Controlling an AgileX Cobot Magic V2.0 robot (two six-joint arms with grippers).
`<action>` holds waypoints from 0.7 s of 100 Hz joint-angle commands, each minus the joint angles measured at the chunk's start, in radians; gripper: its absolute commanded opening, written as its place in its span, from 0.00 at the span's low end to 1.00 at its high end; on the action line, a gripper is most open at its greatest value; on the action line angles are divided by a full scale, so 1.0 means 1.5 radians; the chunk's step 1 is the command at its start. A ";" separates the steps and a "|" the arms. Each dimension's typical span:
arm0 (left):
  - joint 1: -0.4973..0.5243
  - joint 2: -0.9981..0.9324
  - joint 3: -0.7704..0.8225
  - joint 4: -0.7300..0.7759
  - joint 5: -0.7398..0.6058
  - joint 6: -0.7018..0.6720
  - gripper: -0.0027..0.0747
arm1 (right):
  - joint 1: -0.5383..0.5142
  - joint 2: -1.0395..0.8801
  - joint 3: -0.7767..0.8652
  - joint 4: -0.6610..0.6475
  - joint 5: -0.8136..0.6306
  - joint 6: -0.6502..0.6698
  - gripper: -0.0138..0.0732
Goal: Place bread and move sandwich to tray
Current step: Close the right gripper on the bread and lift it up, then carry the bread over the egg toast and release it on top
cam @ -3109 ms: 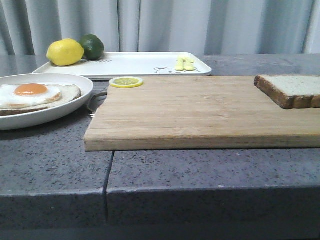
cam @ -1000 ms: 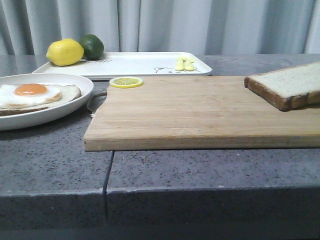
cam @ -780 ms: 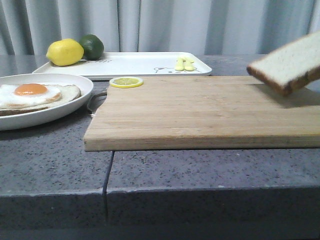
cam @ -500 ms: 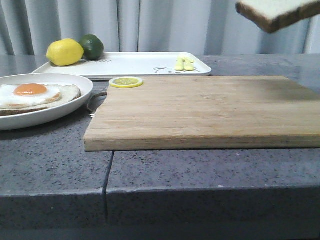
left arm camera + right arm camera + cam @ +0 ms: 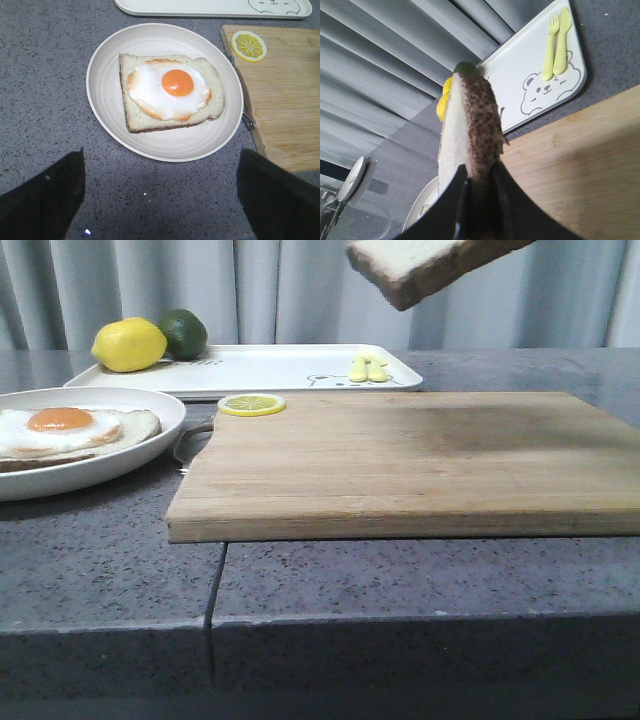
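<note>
The bread [image 5: 470, 145] is clamped edge-on between the right gripper's [image 5: 479, 187] jaws and is carried high in the air, tilted, well above the cutting board [image 5: 400, 460]. In the front view only the slice [image 5: 425, 262] is seen at the upper edge; the gripper itself is out of that frame. Beyond the right jaws the tray [image 5: 540, 75] is seen, with a bear drawing and a yellow fork and spoon [image 5: 557, 45] on it. The left gripper's [image 5: 160, 200] jaws are spread wide apart and hold nothing. Ahead of them the sandwich [image 5: 170, 90] is seen lying on its plate [image 5: 107, 100] on the worktop [image 5: 100, 560]. A lemon slice [image 5: 249, 46] lies at the board's corner, just beside the plate.
</note>
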 commanded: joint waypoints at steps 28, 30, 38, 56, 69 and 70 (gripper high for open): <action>0.002 0.002 -0.023 -0.016 -0.043 -0.001 0.78 | 0.209 0.106 -0.164 0.059 -0.126 0.006 0.09; 0.002 0.002 -0.023 -0.016 -0.043 -0.001 0.78 | 0.217 0.118 -0.173 0.059 -0.126 0.006 0.09; 0.002 0.002 -0.023 -0.016 -0.043 -0.001 0.78 | 0.248 0.162 -0.210 0.059 -0.129 0.006 0.09; 0.002 0.002 -0.023 -0.016 -0.043 -0.001 0.78 | 0.304 0.261 -0.278 0.059 -0.129 0.008 0.09; 0.002 0.002 -0.023 -0.016 -0.043 -0.001 0.78 | 0.333 0.321 -0.322 0.059 -0.144 0.041 0.09; 0.002 0.002 -0.023 -0.016 -0.043 -0.001 0.78 | 0.336 0.327 -0.327 0.059 -0.147 0.044 0.09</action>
